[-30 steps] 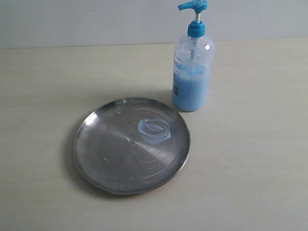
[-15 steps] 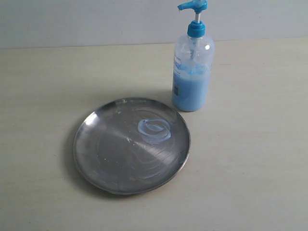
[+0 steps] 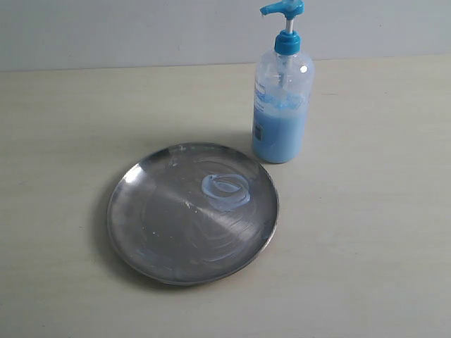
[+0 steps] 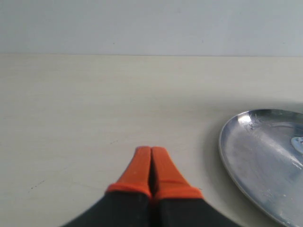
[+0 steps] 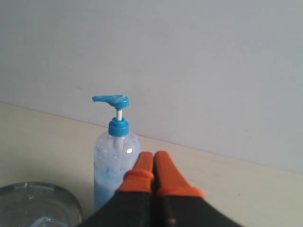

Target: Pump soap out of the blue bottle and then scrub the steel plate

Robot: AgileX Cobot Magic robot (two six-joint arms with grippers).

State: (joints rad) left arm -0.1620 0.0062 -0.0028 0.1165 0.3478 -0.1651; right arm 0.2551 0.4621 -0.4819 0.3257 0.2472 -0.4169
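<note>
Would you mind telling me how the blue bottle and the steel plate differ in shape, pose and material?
The bottle stands tall and upright; the plate lies flat and wide.
The bottle is clear plastic with a blue pump; the plate is shiny grey steel.
The bottle holds its blue liquid inside; the plate carries a soap blob on top.
Both rest on the table, side by side.
</note>
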